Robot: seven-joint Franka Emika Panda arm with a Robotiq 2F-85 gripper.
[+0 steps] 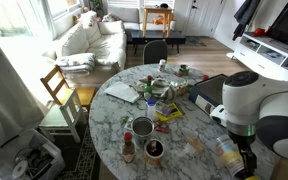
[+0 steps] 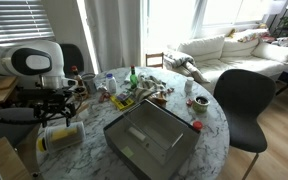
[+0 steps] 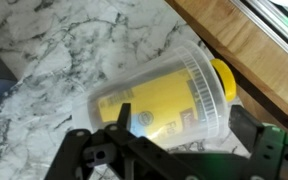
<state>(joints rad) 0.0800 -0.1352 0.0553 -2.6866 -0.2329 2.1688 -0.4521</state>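
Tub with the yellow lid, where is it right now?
In the wrist view the tub lies on its side on the marble table, right below the open gripper, its yellow lid near the wooden edge.

Round marble table; plastic tub on its side; grey bin; misc. bottles.

We set an exterior view high beside the white robot arm, facing across the round white marble table toward the white fabric sofa. We set an exterior view lower at the opposite table edge, arm at frame left, sharing table, arm and sofa. The wrist view looks down, very near, on the clear plastic tub with a yellow lid, also seen in both exterior views.
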